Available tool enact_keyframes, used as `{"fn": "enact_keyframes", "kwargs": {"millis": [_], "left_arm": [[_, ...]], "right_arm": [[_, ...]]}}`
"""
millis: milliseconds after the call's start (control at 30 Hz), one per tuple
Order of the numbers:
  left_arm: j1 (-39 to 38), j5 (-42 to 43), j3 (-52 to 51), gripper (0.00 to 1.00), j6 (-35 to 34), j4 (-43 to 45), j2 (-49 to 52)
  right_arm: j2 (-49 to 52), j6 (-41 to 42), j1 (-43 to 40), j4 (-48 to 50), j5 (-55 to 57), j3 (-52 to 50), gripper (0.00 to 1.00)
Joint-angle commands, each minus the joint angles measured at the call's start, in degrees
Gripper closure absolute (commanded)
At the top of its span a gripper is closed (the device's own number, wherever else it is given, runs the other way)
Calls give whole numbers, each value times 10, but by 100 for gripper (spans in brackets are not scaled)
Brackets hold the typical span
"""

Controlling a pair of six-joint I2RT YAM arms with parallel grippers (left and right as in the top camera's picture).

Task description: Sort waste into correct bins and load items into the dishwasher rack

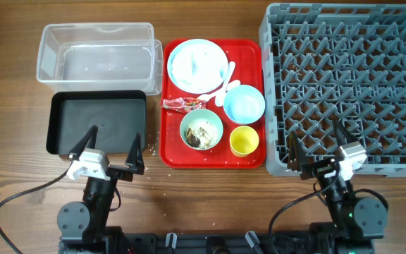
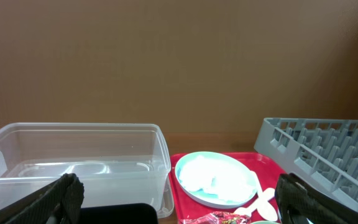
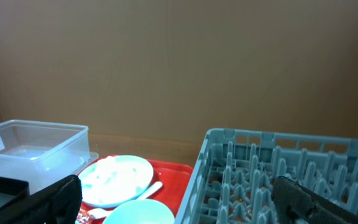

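Note:
On the red serving tray lie a pale blue plate with a white tissue on it, a red-and-white wrapper, a white fork and spoon, a pale blue bowl, a pale green bowl holding brownish food scraps, and a yellow cup. The clear tub and black tray stand to the left. The grey dishwasher rack stands to the right. My left gripper is open over the black tray's front edge. My right gripper is open over the rack's front edge. Both are empty.
The plate, wrapper and clear tub show in the left wrist view. The rack and plate show in the right wrist view. Small crumbs lie on the wooden table near the red tray.

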Motion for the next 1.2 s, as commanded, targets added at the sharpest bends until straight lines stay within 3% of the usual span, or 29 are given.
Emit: {"fn": "enact_keyframes", "kwargs": {"millis": [0, 300, 467, 600, 667, 800, 867, 1000, 1167], "left_arm": [[4, 7, 31, 0, 3, 0, 25], [4, 28, 221, 0, 20, -40, 270], [-26, 27, 426, 0, 20, -176, 483], [-90, -37, 605, 0, 27, -285, 659], [-126, -41, 708, 0, 67, -356, 760], [-167, -40, 850, 0, 78, -438, 900], [-188, -31, 902, 0, 78, -443, 967], [-218, -2, 909, 0, 63, -386, 1051], [-226, -39, 909, 0, 63, -351, 1122]], "right_arm": [[46, -42, 2, 3, -14, 47, 0], [240, -43, 2, -80, -15, 230, 0], [352, -43, 2, -225, -14, 384, 0], [427, -43, 2, -334, -15, 494, 0], [449, -43, 2, -353, -14, 519, 0], [464, -41, 2, -351, -15, 520, 0], [473, -41, 2, -368, -15, 520, 0], [494, -41, 2, -409, -15, 520, 0], [512, -39, 2, -455, -15, 520, 0]]}}
